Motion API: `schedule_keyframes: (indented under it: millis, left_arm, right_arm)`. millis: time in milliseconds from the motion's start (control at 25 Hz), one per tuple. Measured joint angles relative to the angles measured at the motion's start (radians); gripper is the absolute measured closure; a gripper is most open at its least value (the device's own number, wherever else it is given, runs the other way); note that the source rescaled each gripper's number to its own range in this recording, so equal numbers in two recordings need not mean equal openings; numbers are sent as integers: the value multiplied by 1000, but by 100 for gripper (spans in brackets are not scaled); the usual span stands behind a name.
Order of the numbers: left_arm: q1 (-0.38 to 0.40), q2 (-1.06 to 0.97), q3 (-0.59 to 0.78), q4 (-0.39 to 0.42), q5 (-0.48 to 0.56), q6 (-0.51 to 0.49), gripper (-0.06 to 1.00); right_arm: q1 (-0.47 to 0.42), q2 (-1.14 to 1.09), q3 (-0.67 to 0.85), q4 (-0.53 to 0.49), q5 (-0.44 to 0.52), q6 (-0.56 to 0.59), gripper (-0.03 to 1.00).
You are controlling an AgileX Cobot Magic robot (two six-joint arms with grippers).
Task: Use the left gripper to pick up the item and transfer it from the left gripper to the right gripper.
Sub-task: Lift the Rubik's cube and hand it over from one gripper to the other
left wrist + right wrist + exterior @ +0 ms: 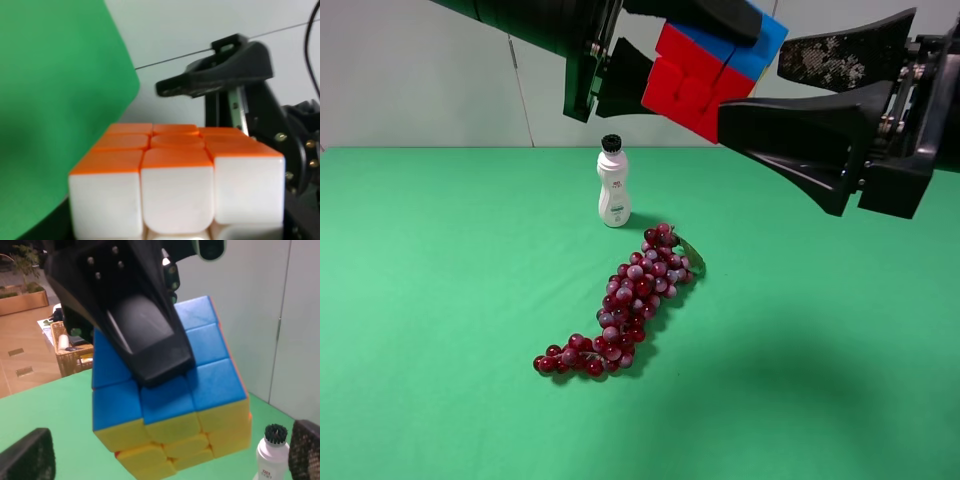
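While my left pincer (698,52) grips: the pick-up half of the job is done, as I judge it. This claw reaches in from the upper left of the high view and is clamped on the item (692,92), with one finger across the blue face and the other on the far side, left of the red face.
Item: at the top centre of the high view, in the air and well above the bench (440,300). Red and blue faces show there, orange and white fill my left wrist view, and blue and yellow show in my right wrist view.
Right pincer (753,90): comes in from the upper right, spread wide and holding nothing. In my right wrist view its two pads (26,456) sit at the lower corners of the frame, with the item between and ahead of them.
Item against right pincer: inside the gap or at its mouth. In the high view my lower finger looks to meet the red corner, but I cannot tell whether it touches.
Left to do: close my right pincer on the free faces, then let go with my left. By my reading the hand-over is not yet made.
Bench below: a white bottle (613,190) and a bunch of red grapes (625,305) in mid frame, well apart from the item.
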Motion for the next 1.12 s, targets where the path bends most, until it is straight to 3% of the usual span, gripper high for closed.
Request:
schedule_keyframes:
  millis: [280, 640, 1120]
  left_arm:
    - [-64, 16, 0, -31, -32, 20, 94]
    - [-108, 88, 0, -236, -36, 187, 94]
    - [-108, 88, 0, -248, -34, 216, 94]
  right_arm:
    - [0, 0, 0, 34, 22, -45, -3]
    - [0, 0, -3, 42, 19, -52, -3]
    - [0, 0, -3, 42, -5, -52, -3]
